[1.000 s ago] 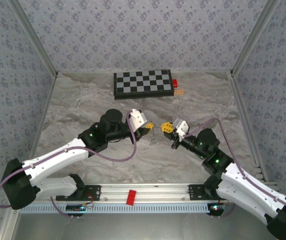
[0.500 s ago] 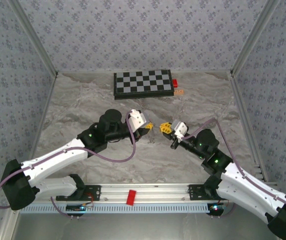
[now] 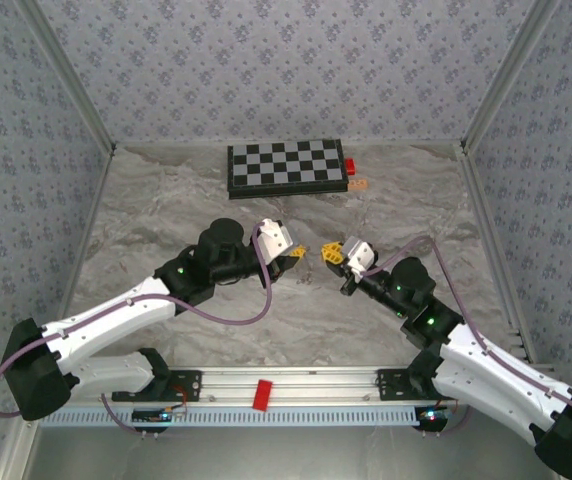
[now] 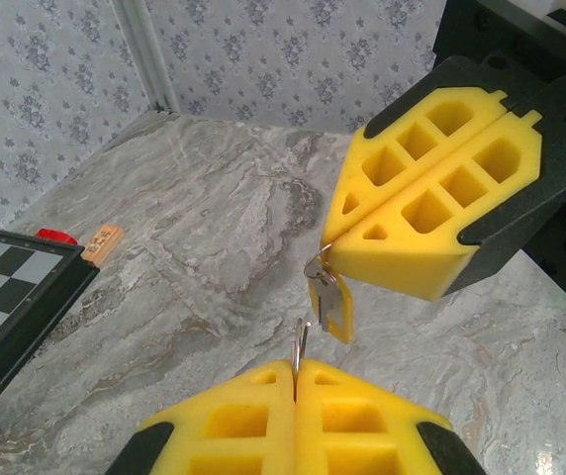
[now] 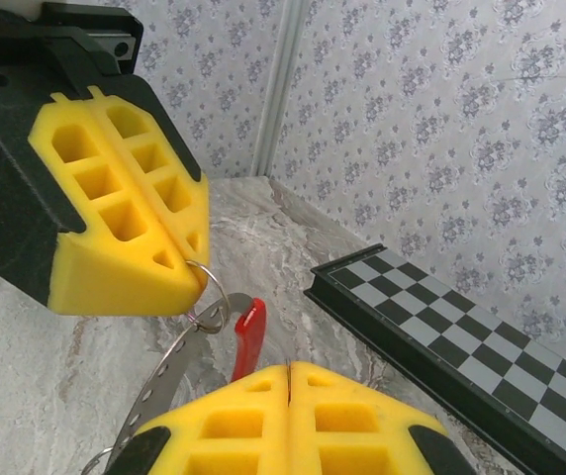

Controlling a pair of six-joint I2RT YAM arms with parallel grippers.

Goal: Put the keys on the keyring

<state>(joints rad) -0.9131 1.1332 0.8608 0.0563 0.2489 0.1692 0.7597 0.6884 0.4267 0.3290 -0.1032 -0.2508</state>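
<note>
We see both claws closed, nearly tip to tip over the middle of the marble table [image 3: 166,210], well in front of the chessboard [image 3: 286,165]. The left gripper [image 3: 300,252] has its yellow pads clamped on the thin grey keyring [image 4: 301,348], whose edge sticks up from their seam. The right gripper [image 3: 332,254] pinches the thin metal ring of the small yellow key [image 4: 330,305], which hangs below its tip just beside the keyring. In the right wrist view, a short red piece [image 5: 248,336] stands next to that ring.

Two white-and-black arms [image 3: 116,315], looping purple cables [image 3: 236,318], green indicator lights [image 3: 181,268], yellow claw pads [image 4: 412,275] with cut-outs
</note>
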